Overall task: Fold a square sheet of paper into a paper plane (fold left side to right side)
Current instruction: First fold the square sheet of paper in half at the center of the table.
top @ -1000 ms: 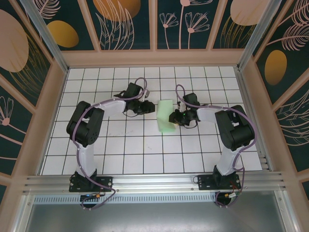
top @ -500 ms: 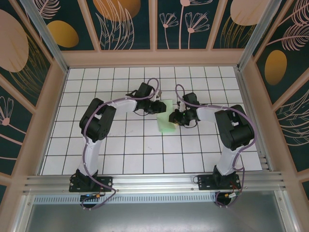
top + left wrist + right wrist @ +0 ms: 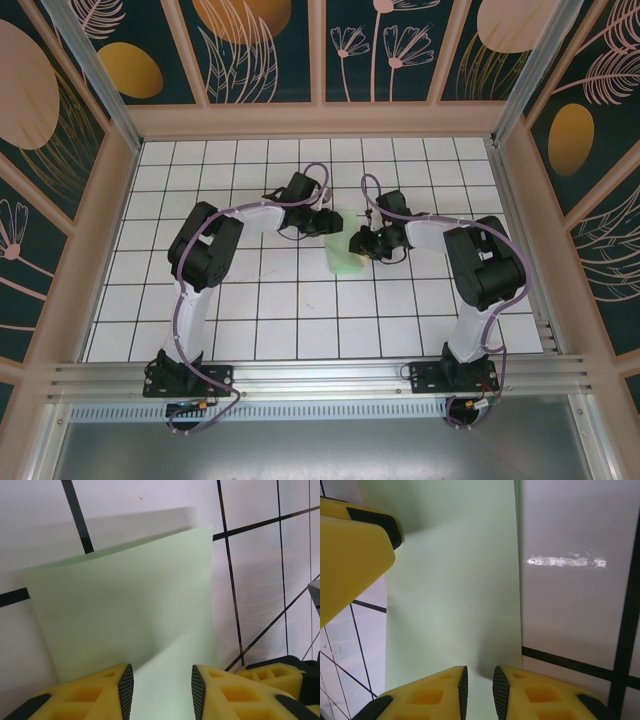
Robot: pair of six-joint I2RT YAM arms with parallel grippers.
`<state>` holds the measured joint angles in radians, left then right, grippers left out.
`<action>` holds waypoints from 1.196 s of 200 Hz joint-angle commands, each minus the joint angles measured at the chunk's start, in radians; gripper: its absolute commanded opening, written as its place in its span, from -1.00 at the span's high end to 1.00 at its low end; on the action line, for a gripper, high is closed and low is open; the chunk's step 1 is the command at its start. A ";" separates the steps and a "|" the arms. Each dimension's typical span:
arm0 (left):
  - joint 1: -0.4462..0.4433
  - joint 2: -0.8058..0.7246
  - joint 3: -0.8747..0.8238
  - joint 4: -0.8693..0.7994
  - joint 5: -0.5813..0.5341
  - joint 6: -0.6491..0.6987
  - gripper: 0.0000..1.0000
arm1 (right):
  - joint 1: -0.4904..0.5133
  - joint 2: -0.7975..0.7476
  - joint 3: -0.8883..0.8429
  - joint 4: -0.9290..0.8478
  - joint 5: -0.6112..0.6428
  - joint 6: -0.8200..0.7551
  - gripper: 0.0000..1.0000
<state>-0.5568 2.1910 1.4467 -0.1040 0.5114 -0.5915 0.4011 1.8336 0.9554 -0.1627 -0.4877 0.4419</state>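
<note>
white tiles (image 3: 280, 300) bear the creased pale green paper (image 3: 125, 605); left gripper (image 3: 159, 685), right gripper (image 3: 480, 686) parted.

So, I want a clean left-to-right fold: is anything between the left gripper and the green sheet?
Nothing visible does. The left gripper is right at the square sheet of paper, with the paper showing between its parted fingertips. The right gripper sits at the sheet's opposite edge.

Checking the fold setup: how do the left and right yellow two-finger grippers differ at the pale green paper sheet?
Gap: the left yellow two-finger gripper has jaws clearly apart; the right yellow two-finger gripper shows only a narrow slit. Side: from above, the left gripper meets the pale green paper sheet from its left, the right gripper from its right. Shared: both yellow, black-lined, over that sheet.
</note>
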 commanded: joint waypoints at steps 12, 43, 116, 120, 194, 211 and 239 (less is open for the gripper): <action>0.065 0.048 0.037 -0.001 -0.097 -0.002 0.17 | 0.016 0.103 -0.045 -0.101 0.138 -0.038 0.45; 0.084 0.082 0.084 -0.028 -0.104 0.010 0.14 | 0.018 0.103 -0.046 -0.101 0.136 -0.039 0.45; 0.121 0.142 0.171 -0.056 -0.135 0.022 0.12 | 0.021 0.104 -0.047 -0.097 0.132 -0.039 0.44; 0.123 0.144 0.172 -0.056 -0.136 0.022 0.13 | 0.021 0.104 -0.047 -0.096 0.131 -0.038 0.45; 0.130 -0.119 -0.018 0.029 -0.104 0.027 0.08 | 0.026 0.104 -0.041 -0.088 0.123 -0.029 0.44; 0.113 -0.172 -0.113 0.097 -0.044 -0.002 0.09 | 0.027 0.106 -0.039 -0.087 0.123 -0.029 0.44; 0.045 -0.181 -0.171 0.123 -0.014 -0.024 0.08 | 0.029 0.108 -0.041 -0.085 0.126 -0.027 0.44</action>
<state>-0.4450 2.0235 1.3170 -0.0479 0.4423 -0.5896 0.4023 1.8359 0.9596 -0.1661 -0.4896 0.4274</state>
